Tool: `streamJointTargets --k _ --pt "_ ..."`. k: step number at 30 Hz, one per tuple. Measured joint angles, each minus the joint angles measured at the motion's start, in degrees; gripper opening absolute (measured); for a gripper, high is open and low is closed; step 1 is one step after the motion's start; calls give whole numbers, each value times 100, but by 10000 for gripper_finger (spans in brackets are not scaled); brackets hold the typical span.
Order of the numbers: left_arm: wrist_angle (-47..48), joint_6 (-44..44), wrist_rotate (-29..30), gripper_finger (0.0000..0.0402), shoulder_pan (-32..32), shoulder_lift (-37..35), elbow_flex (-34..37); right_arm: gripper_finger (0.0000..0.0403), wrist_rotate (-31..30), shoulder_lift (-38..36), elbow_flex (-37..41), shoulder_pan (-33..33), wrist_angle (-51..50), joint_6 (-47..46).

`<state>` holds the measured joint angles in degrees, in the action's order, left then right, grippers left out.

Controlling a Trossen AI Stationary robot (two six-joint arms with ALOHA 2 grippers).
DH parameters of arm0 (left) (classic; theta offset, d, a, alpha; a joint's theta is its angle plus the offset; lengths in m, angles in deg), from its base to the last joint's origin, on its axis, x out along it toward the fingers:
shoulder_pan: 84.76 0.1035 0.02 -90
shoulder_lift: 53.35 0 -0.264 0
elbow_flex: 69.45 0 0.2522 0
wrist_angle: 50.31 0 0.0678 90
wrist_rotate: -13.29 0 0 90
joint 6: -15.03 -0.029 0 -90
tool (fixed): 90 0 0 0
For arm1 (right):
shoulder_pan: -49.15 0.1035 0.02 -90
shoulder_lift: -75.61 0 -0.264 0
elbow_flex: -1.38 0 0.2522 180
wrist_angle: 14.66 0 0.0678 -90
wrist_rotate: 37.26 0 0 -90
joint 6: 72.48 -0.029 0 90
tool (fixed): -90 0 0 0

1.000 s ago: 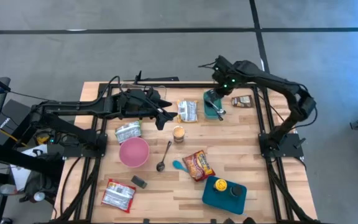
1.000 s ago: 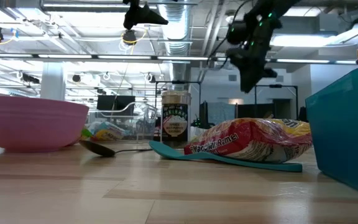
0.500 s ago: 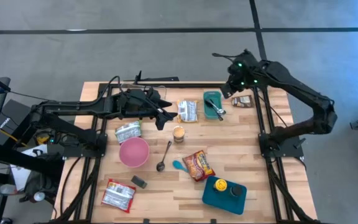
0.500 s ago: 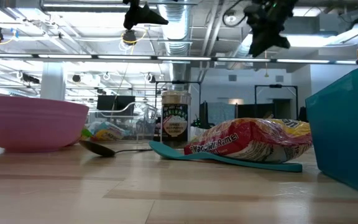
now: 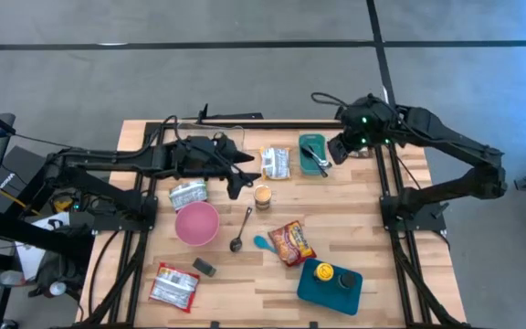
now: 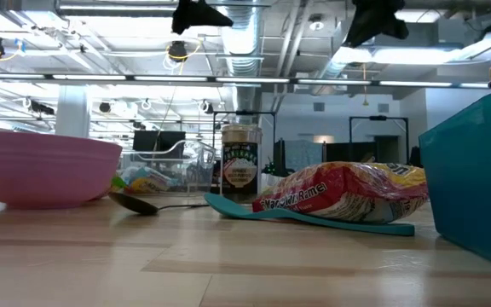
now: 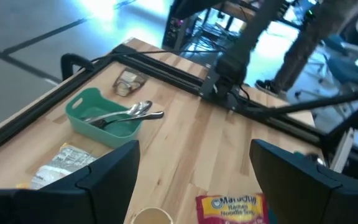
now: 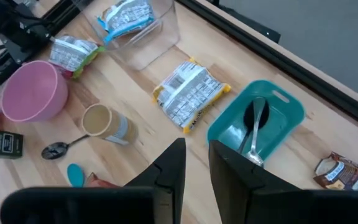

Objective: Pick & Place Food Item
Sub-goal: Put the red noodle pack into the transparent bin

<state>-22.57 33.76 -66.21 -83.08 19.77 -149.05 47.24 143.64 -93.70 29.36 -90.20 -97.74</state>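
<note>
- Nothing grabbed yet: left gripper [image 5: 236, 179] has its fingers spread wide and empty over the jar [image 5: 262, 196].
- Right gripper [image 5: 335, 149] is nearly closed, empty, beside the teal tray [image 5: 307, 143].

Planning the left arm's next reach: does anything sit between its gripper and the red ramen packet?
Yes. The left gripper hovers open above the table, and the open jar stands roughly on the line to the ramen packet. The spoon lies just beside that path.
</note>
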Motion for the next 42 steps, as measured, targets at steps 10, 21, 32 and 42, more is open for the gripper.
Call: streamJointTargets --k 10,21,32,42 --pt "10 -655 -20 300 -434 0 2 66 -886 26 0 1120 -467 -720" --pt "20 -584 -250 300 -688 0 2 66 -1176 75 4 2383 -571 -2052" --pt "212 -453 -348 300 -920 0 4 66 -737 429 457 3390 -699 -3572" --pt "204 -192 -343 300 -1000 0 4 65 -349 389 1596 3859 201 -3884"
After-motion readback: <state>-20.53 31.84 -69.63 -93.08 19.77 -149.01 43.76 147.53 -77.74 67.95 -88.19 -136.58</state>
